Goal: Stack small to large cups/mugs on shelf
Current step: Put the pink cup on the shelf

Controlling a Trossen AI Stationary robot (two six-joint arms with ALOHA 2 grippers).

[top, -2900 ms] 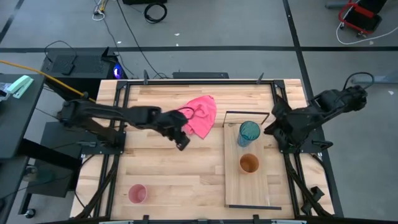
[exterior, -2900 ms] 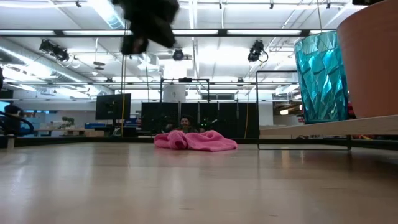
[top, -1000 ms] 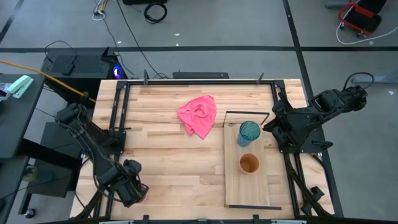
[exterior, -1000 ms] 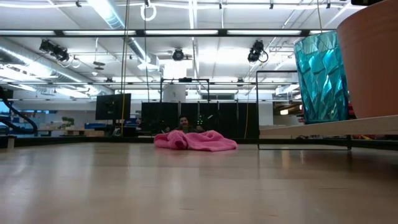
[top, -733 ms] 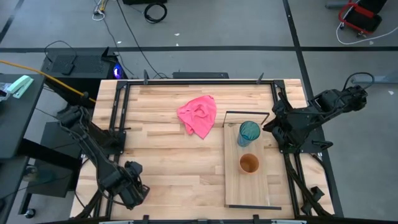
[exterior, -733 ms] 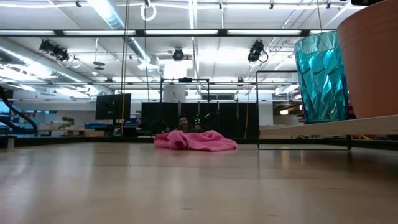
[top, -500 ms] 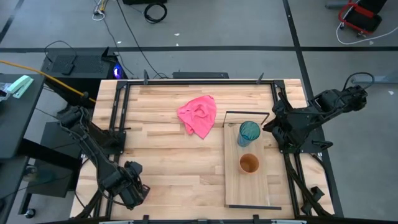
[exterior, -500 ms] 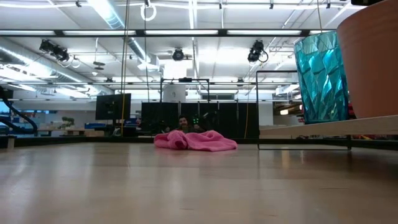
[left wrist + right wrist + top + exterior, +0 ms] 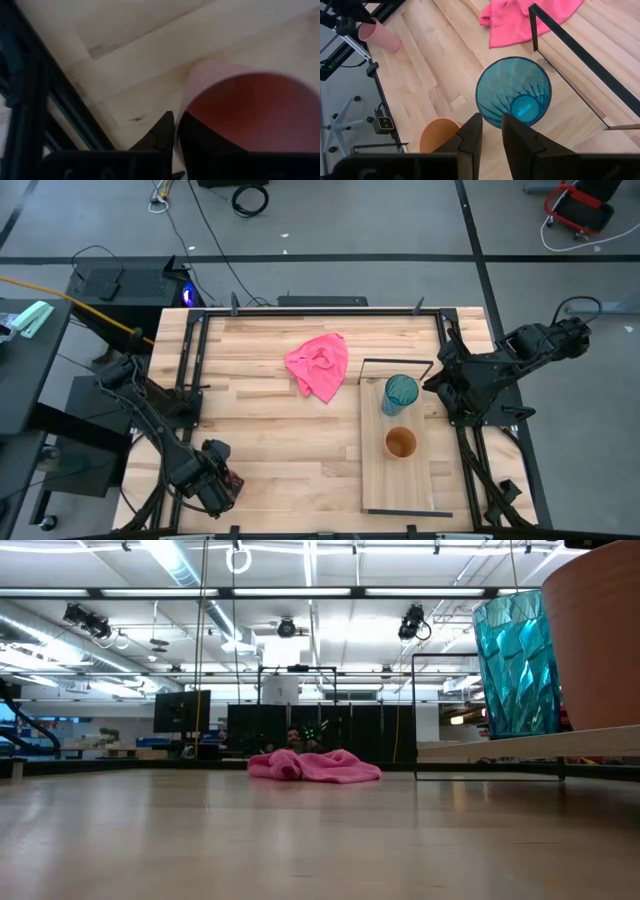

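Observation:
The small pink cup (image 9: 235,481) stands near the table's near left corner, and its open mouth (image 9: 250,112) fills my left wrist view. My left gripper (image 9: 216,489) points down over it, shut on its rim. On the shelf (image 9: 410,485) at the right stand the teal tumbler (image 9: 400,393) and, nearer, the orange-brown cup (image 9: 400,443). My right gripper (image 9: 492,132) hangs above the shelf's far right side, open, looking down on the tumbler (image 9: 514,97) and touching nothing. My left gripper pinches the pink cup's wall at the rim (image 9: 179,120), with one finger inside the cup (image 9: 200,145) and one outside (image 9: 162,136). The fingers come from above, pointing down. The cup (image 9: 377,36) stands on the table, its mouth up.
A crumpled pink cloth (image 9: 320,365) lies at the far middle of the table, left of the shelf's black wire frame (image 9: 396,363). Black rails run along the table's left (image 9: 185,380) and right edges. Bare wood lies between the pink cup and the shelf.
My left gripper has sunk a little over the pink cup at the near left corner. The cup has stayed where it stood.

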